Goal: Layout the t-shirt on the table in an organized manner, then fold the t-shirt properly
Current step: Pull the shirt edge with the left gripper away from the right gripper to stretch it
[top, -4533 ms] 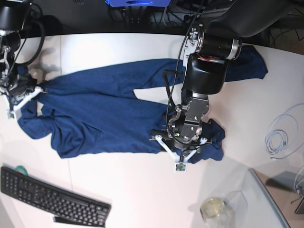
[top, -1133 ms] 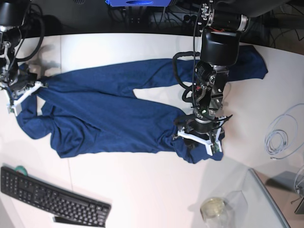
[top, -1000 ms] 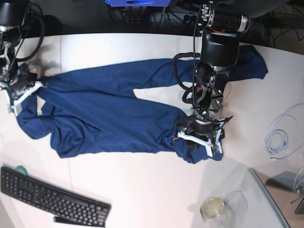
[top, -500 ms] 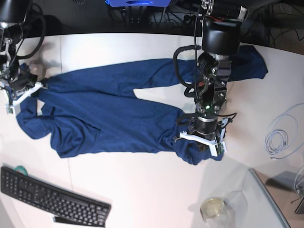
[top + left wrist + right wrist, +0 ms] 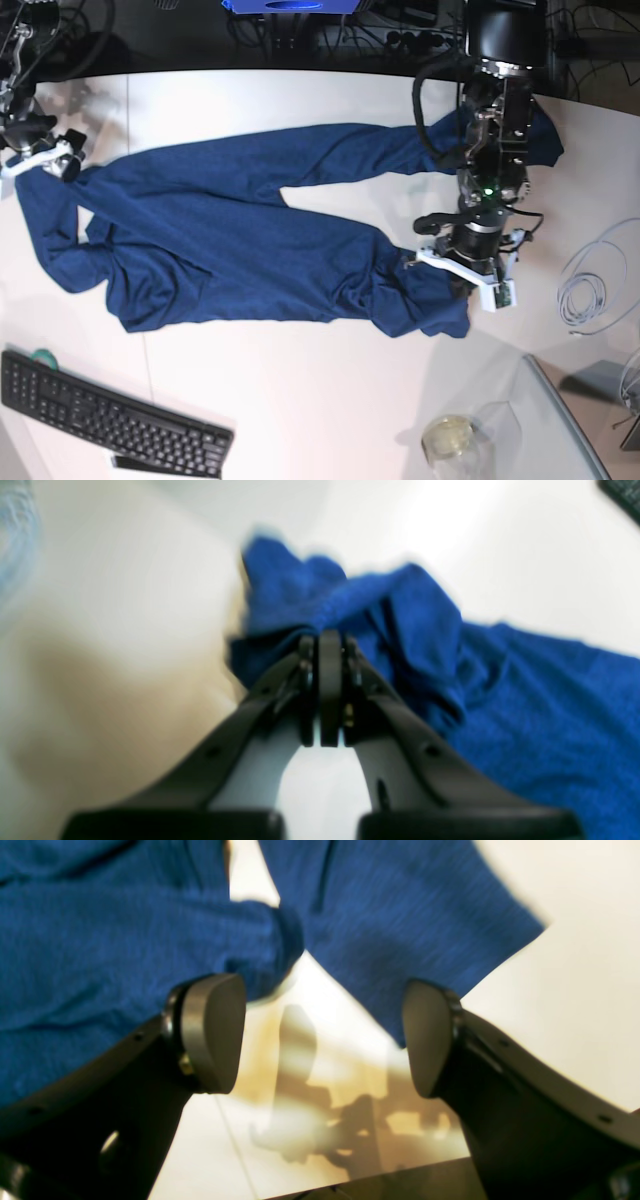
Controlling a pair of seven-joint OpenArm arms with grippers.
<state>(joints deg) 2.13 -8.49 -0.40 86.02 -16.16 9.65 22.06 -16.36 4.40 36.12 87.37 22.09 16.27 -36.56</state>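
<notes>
The navy t-shirt point(image 5: 230, 240) lies spread and wrinkled across the white table point(image 5: 300, 400). At its lower right corner my left gripper point(image 5: 462, 275) is shut on a bunched fold. The left wrist view shows the shut tips of the left gripper point(image 5: 322, 645) pinching the t-shirt point(image 5: 525, 705), with bare table point(image 5: 125, 630) beside it. My right gripper point(image 5: 40, 160) stands open at the shirt's far left end. In the right wrist view the right gripper point(image 5: 320, 1035) holds nothing; the t-shirt point(image 5: 100, 940) hangs just beyond its pads point(image 5: 210, 1030) over the table point(image 5: 575, 965).
A black keyboard point(image 5: 110, 425) lies at the front left, its corner also showing as a dark keyboard edge point(image 5: 625, 495). A coiled pale cable point(image 5: 590, 285) sits at the right. A glass jar point(image 5: 450, 437) and a clear panel point(image 5: 560, 420) stand at the front right.
My left gripper closed on the shirt's lower right fold and drew it rightward. My right gripper opened, let go of the left end and moved toward the table's back edge.
</notes>
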